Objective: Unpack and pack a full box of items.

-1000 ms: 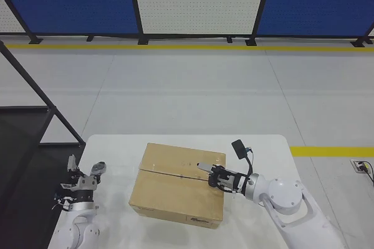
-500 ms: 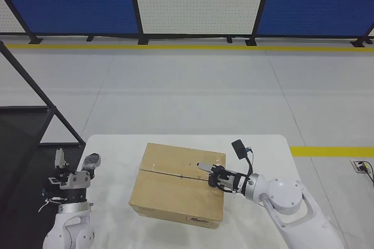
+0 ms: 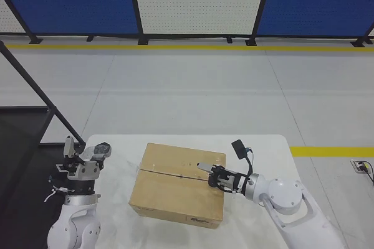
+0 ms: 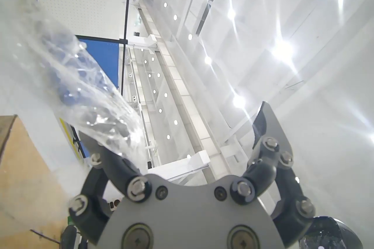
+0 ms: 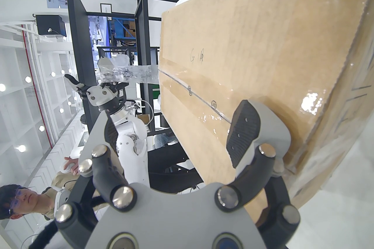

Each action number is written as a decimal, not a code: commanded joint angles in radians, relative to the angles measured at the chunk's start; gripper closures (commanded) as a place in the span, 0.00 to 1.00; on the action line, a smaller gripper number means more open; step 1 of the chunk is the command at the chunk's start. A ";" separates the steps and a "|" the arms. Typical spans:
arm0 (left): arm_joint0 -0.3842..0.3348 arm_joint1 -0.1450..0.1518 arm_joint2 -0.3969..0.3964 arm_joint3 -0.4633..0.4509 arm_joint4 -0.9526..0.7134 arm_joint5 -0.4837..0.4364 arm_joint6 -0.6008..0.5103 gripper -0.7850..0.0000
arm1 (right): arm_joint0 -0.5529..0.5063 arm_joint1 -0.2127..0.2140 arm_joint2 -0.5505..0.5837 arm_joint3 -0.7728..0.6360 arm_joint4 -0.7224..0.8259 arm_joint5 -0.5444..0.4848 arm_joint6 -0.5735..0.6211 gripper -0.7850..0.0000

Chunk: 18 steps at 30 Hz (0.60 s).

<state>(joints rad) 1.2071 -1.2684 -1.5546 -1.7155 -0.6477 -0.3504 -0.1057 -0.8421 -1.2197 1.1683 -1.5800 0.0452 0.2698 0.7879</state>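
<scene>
White worktop (image 3: 118, 149) carries the closed box (image 3: 174, 187) mid-surface. My right claw (image 3: 207, 175), spread apart, stays on the lid's 3 o'clock edge. At 9 o'clock my left claw (image 3: 85, 154), spread wide, has swung back boxward, clear tape (image 4: 87, 92) clinging to it: unsealing seems begun.

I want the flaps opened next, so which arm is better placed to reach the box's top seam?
Right. The open right gripper sits over the box top beside the seam; the left gripper is off to the box's side with clear tape clinging to one finger.
</scene>
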 commanded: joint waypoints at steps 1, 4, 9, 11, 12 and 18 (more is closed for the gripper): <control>-0.005 -0.002 0.014 -0.006 0.006 0.004 -0.002 0.00 | 0.000 0.000 0.000 0.000 0.000 0.000 0.000 0.00; -0.014 -0.006 0.039 -0.012 0.015 0.011 -0.004 0.00 | 0.000 0.000 0.000 0.000 0.000 0.000 0.000 0.00; -0.024 -0.013 0.075 -0.025 0.029 0.013 -0.006 0.00 | 0.000 0.000 0.000 0.000 0.000 0.000 0.000 0.00; -0.023 -0.015 0.086 -0.031 0.037 0.013 -0.005 0.00 | 0.000 0.000 0.000 0.000 0.000 0.000 0.000 0.00; -0.023 -0.016 0.092 -0.036 0.043 0.013 -0.004 0.00 | 0.000 0.000 0.000 0.000 0.000 0.000 0.000 0.00; -0.021 -0.022 0.124 -0.061 0.098 0.009 0.004 0.00 | 0.000 0.000 0.000 0.000 0.000 0.000 0.000 0.00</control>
<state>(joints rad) 1.1866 -1.2897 -1.4363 -1.7741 -0.5569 -0.3429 -0.1024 -0.8421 -1.2197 1.1683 -1.5800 0.0452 0.2698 0.7879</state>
